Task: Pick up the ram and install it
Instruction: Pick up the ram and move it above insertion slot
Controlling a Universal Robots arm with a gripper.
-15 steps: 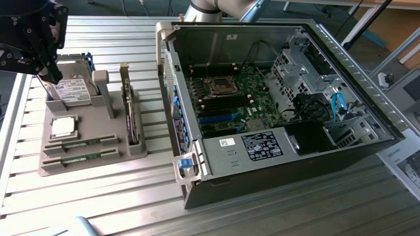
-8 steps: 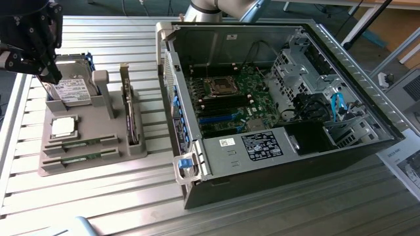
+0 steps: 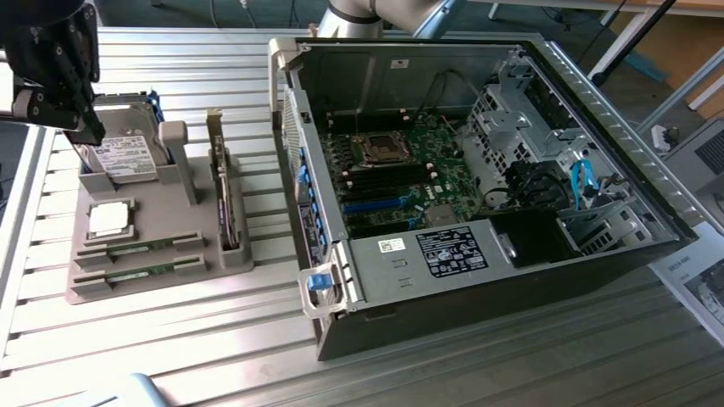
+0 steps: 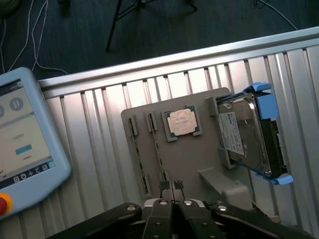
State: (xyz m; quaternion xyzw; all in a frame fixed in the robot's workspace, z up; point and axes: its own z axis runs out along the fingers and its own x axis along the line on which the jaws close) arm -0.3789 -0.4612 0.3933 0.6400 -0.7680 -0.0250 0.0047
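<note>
Gripper (image 3: 88, 129) hangs over the hard-drive end of the grey holder (image 3: 169, 219), clear of it. In the wrist view the gripper (image 4: 172, 188) has its jaws clenched together with nothing between them. Both rams are seated on edge in parallel slots at the end of the holder opposite the hard drive (image 3: 122, 157). The inner ram (image 3: 145, 248) sits in the slot next to the processor (image 3: 108, 219). The outer ram (image 3: 138, 272) sits in the slot along the holder's edge. In the wrist view the inner ram (image 4: 157, 149) runs lengthwise toward the fingertips, with its close end just short of them. The outer ram (image 4: 139, 154) lies one slot further to the side. Neither ram is touched by the jaws. The processor (image 4: 183, 122) and hard drive (image 4: 246, 134) rest in their places on the holder (image 4: 187, 162). An expansion card (image 3: 226, 199) stands upright on the holder's side facing the open case (image 3: 633, 254). The case lies beside the holder, with its motherboard (image 3: 396, 174) exposed. A teach pendant (image 4: 25, 144) lies off the holder past the outer ram.
</note>
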